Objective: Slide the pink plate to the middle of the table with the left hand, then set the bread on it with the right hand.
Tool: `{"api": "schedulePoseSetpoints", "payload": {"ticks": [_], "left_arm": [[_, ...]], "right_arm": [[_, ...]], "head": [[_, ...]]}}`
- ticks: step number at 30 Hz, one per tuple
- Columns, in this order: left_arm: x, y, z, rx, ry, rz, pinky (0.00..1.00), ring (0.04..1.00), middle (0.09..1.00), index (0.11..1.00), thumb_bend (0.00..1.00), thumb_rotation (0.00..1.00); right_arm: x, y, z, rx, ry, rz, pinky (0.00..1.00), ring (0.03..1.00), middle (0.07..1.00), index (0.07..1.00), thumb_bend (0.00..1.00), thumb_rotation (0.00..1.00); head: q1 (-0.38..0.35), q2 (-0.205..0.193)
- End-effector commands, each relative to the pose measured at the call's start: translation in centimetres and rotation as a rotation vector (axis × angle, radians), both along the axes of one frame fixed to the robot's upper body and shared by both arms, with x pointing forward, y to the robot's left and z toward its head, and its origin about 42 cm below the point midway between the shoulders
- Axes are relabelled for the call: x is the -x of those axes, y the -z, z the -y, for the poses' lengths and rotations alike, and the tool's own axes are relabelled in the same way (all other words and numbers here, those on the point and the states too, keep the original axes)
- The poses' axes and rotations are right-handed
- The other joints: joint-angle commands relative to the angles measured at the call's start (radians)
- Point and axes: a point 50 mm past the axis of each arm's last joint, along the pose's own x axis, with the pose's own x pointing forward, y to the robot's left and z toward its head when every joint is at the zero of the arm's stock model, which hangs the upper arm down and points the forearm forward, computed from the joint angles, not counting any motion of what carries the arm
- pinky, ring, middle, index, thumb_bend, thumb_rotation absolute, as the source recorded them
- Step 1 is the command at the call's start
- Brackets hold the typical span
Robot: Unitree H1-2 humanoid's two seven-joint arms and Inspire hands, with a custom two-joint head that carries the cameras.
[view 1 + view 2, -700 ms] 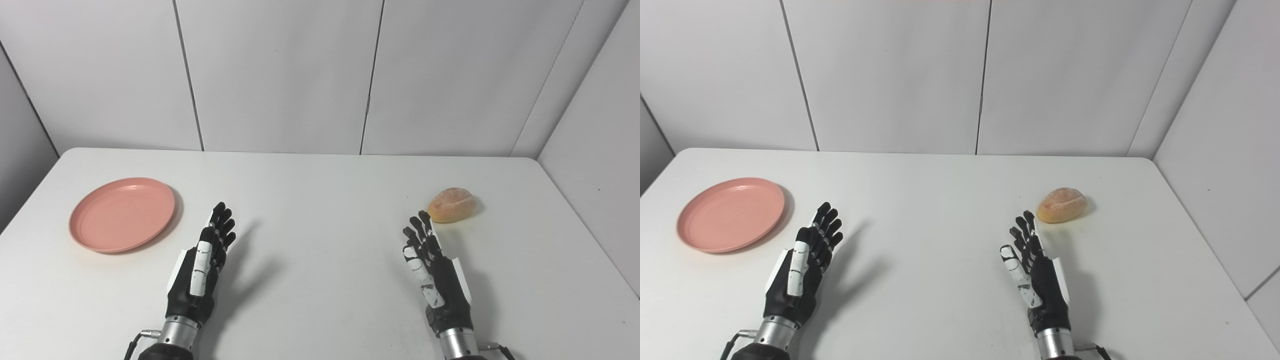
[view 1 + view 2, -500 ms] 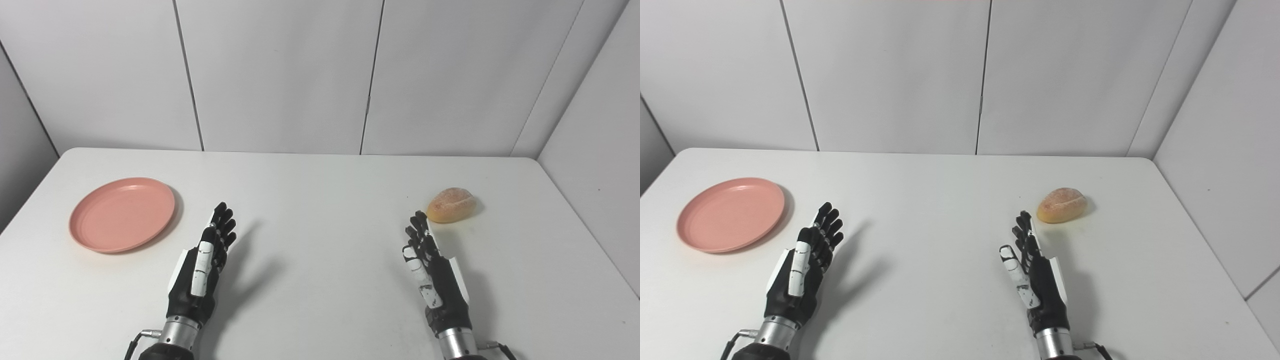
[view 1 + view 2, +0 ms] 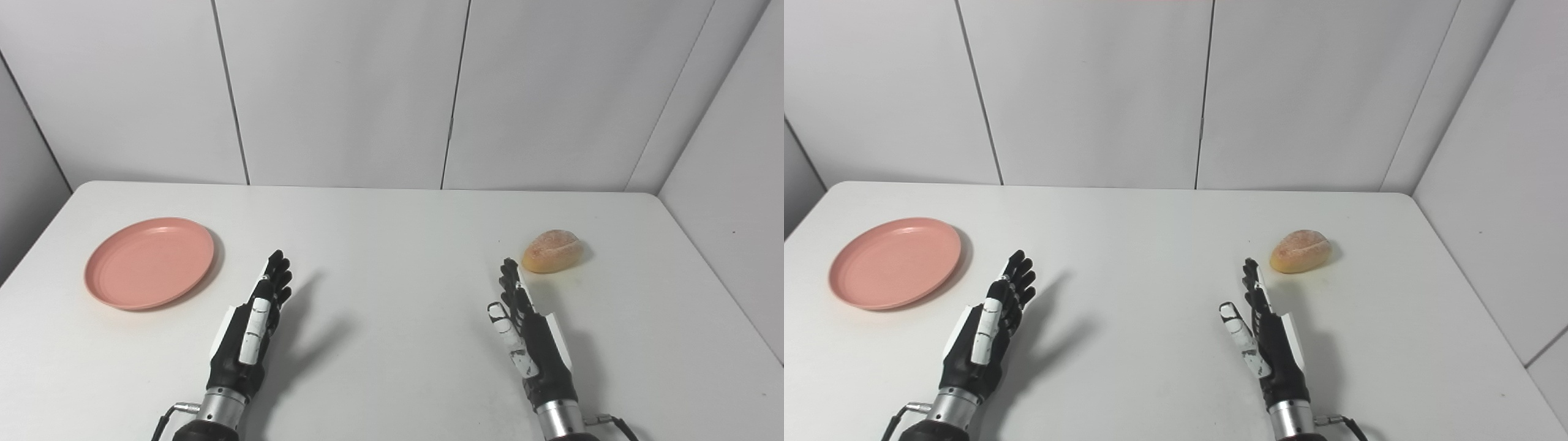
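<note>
White panelled walls close off the back and sides of a white counter (image 3: 392,220), which carries only two things. Take the plate (image 3: 150,262) as the landmark: pink, round and shallow, it lies flat toward the counter's left side, well short of the middle.

Just to the plate's right and a little nearer the robot hangs the left hand (image 3: 252,327), held edge-up with fingers stretched out and together, thumb alongside, holding nothing and clear of the plate's rim. Far to the plate's right, past the bare middle of the counter, the right hand (image 3: 527,327) waits in the same upright, spread pose, also empty. Farther right again, close beyond that hand's fingertips, sits the bread (image 3: 552,250), a small golden roll on the counter, untouched.

The step in hand looks to be the reach for the plate, with nothing of the task done yet. To do it well, the left hand should swing round to the plate's far left edge or settle flat fingers on its inside, then push it steadily rightward toward the middle. Light downward pressure would likely keep the shallow rim from tipping or skating away; a push placed off-centre may spin the plate instead of moving it straight. The right hand is best kept back until the plate stops.
</note>
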Motion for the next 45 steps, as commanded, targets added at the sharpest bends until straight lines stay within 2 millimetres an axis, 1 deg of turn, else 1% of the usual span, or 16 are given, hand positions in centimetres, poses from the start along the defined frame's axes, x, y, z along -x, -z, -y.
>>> {"api": "schedulePoseSetpoints", "payload": {"ticks": [1, 9, 11, 14, 16, 18, 19, 20, 21, 22, 24, 25, 26, 29, 34, 45], "left_arm": [[0.4, 0.9, -0.6, -0.018, -0.01, -0.026, 1.0, 1.0, 1.0, 1.0, 0.73, 1.0], [0.4, 1.0, -0.6, -0.011, -0.013, -0.036, 1.0, 1.0, 1.0, 1.0, 0.74, 1.0], [0.5, 1.0, -0.5, -0.012, -0.011, -0.036, 1.0, 1.0, 1.0, 1.0, 0.74, 1.0], [0.6, 1.2, 0.0, -0.008, -0.011, -0.032, 1.0, 1.0, 1.0, 1.0, 0.74, 1.0], [0.7, 1.5, 0.6, -0.006, -0.01, -0.032, 1.0, 1.0, 1.0, 1.0, 0.74, 1.0], [0.8, 1.7, 1.4, -0.005, -0.008, -0.034, 1.0, 1.0, 1.0, 1.0, 0.74, 1.0], [0.8, 1.8, 1.6, -0.005, -0.008, -0.034, 1.0, 1.0, 1.0, 1.0, 0.74, 1.0], [0.9, 2.0, 2.1, 0.001, -0.007, -0.036, 1.0, 1.0, 1.0, 1.0, 0.73, 1.0], [0.9, 2.2, 2.6, 0.004, -0.008, -0.037, 1.0, 1.0, 1.0, 1.0, 0.71, 1.0], [0.9, 2.4, 3.2, 0.001, -0.013, -0.034, 1.0, 1.0, 1.0, 1.0, 0.7, 1.0], [0.8, 2.6, 4.0, -0.017, -0.024, -0.029, 1.0, 0.994, 1.0, 0.999, 0.69, 1.0], [0.8, 2.8, 4.4, -0.025, -0.027, -0.027, 1.0, 0.994, 1.0, 0.996, 0.7, 1.0], [0.7, 2.9, 4.6, -0.028, -0.028, -0.025, 1.0, 0.995, 1.0, 0.993, 0.7, 1.0], [0.5, 3.2, 5.3, -0.027, -0.032, -0.028, 1.0, 0.998, 1.0, 0.985, 0.71, 1.0], [0.4, 3.4, 5.8, -0.032, -0.036, -0.026, 1.0, 0.999, 1.0, 0.979, 0.74, 1.0], [0.3, 3.6, 5.4, -0.022, -0.044, -0.025, 1.0, 0.998, 1.0, 0.981, 0.74, 1.0]], "right_arm": [[-0.7, -1.1, 0.0, -0.005, 0.003, 0.065, 1.0, 1.0, 1.0, 1.0, 0.65, 0.89], [-0.8, -1.1, 0.0, -0.016, -0.002, 0.055, 1.0, 1.0, 1.0, 1.0, 0.64, 0.88], [-0.7, -1.1, 0.1, -0.02, -0.003, 0.05, 1.0, 1.0, 1.0, 1.0, 0.64, 0.88], [-0.4, -0.9, 0.6, -0.026, -0.005, 0.045, 1.0, 1.0, 1.0, 1.0, 0.64, 0.88], [-0.2, -0.9, 1.2, -0.042, -0.011, 0.04, 1.0, 1.0, 1.0, 1.0, 0.64, 0.87], [0.0, -0.8, 2.0, -0.064, -0.018, 0.038, 1.0, 1.0, 1.0, 1.0, 0.63, 0.84], [0.0, -0.7, 2.2, -0.069, -0.02, 0.037, 1.0, 1.0, 1.0, 1.0, 0.63, 0.83], [0.1, -0.5, 2.7, -0.073, -0.026, 0.041, 1.0, 1.0, 1.0, 1.0, 0.62, 0.82], [0.0, -0.3, 3.2, -0.082, -0.033, 0.042, 1.0, 1.0, 1.0, 1.0, 0.6, 0.81], [-0.1, 0.0, 3.6, -0.091, -0.038, 0.042, 1.0, 1.0, 1.0, 1.0, 0.59, 0.8], [-0.2, 0.3, 4.3, -0.085, -0.036, 0.035, 1.0, 1.0, 1.0, 1.0, 0.59, 0.82], [-0.1, 0.3, 4.7, -0.07, -0.031, 0.034, 1.0, 1.0, 1.0, 1.0, 0.58, 0.83], [-0.1, 0.3, 4.8, -0.061, -0.028, 0.035, 1.0, 1.0, 1.0, 1.0, 0.56, 0.84], [0.1, 0.2, 5.2, -0.064, -0.026, 0.032, 1.0, 1.0, 1.0, 1.0, 0.52, 0.85], [0.4, -0.2, 5.4, -0.057, -0.027, 0.028, 1.0, 1.0, 1.0, 1.0, 0.47, 0.87], [0.5, -0.5, 5.1, -0.061, -0.016, 0.023, 1.0, 1.0, 1.0, 1.0, 0.49, 0.85]], "head": [[0.001, 0.001], [0.002, 0.0], [0.016, -0.007], [0.103, -0.026], [0.182, -0.044], [0.246, -0.067], [0.246, -0.067], [0.308, -0.09], [0.338, -0.101], [0.357, -0.106], [0.385, -0.119], [0.406, -0.132], [0.406, -0.132], [0.428, -0.149], [0.429, -0.153], [0.419, -0.174]]}}
